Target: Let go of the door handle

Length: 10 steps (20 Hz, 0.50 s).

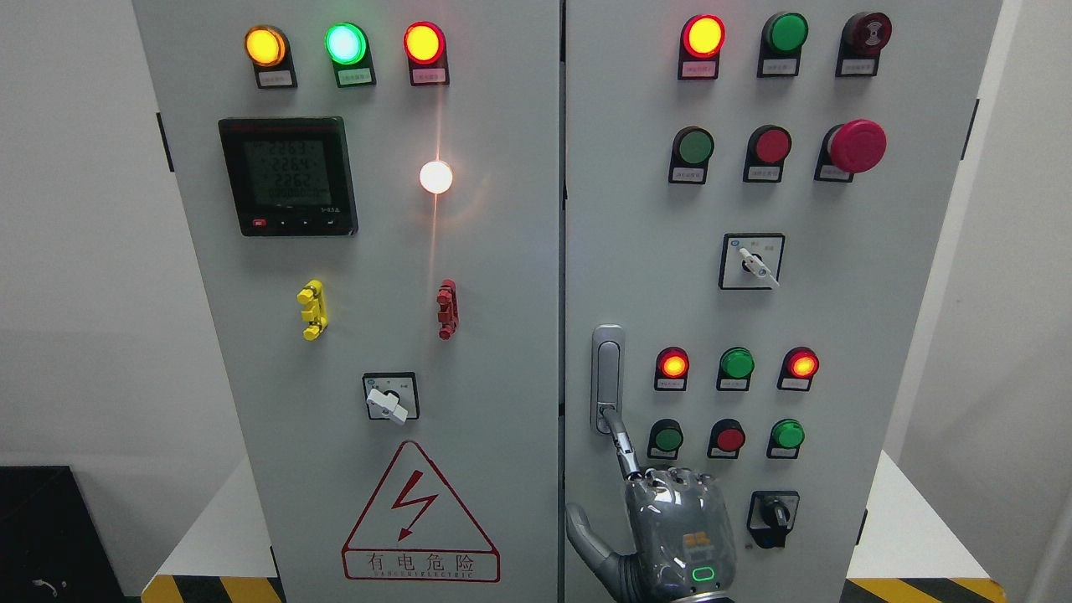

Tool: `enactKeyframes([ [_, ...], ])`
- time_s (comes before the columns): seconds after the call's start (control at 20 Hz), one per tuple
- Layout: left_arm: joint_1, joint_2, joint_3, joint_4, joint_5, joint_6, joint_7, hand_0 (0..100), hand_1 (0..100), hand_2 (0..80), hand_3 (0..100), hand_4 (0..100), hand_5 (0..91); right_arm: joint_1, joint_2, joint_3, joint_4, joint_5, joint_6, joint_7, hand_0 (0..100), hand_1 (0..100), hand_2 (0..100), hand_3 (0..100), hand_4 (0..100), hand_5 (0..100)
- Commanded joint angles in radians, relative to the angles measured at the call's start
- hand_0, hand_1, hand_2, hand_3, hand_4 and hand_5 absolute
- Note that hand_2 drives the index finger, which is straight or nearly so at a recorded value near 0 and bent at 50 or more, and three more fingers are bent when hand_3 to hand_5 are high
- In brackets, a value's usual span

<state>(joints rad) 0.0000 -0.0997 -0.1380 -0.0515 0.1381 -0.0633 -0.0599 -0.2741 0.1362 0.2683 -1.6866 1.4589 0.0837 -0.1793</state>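
While a grey two-door electrical cabinet (469,276) fills the view against white walls, the right robot hand (670,528) rises from the bottom edge. One extended finger (621,445) touches the lower end of the silver door handle (607,378) just above it; the thumb is spread, grasping nothing. That handle stands upright, long axis vertical, on the right door's left edge.

The hand (670,528) is glossy grey metal-look plastic with jointed dark fingers (621,445), an orange mark and a green-lit oval on its back.
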Motion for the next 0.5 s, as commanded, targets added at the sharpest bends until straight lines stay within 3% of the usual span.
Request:
enactKeyframes([
  [0.0, 0.018, 0.000, 0.000, -0.001, 0.000, 0.000, 0.000, 12, 56, 0.0, 0, 0, 0.0, 0.003, 0.000, 0.000, 0.010, 0.000, 0.002, 0.001, 34, 16, 0, 100, 98, 100],
  [0.45, 0.018, 0.000, 0.000, -0.001, 0.000, 0.000, 0.000, 12, 56, 0.0, 0, 0, 0.0, 0.001, -0.001, 0.000, 0.025, 0.000, 0.004, 0.003, 34, 16, 0, 100, 98, 100],
])
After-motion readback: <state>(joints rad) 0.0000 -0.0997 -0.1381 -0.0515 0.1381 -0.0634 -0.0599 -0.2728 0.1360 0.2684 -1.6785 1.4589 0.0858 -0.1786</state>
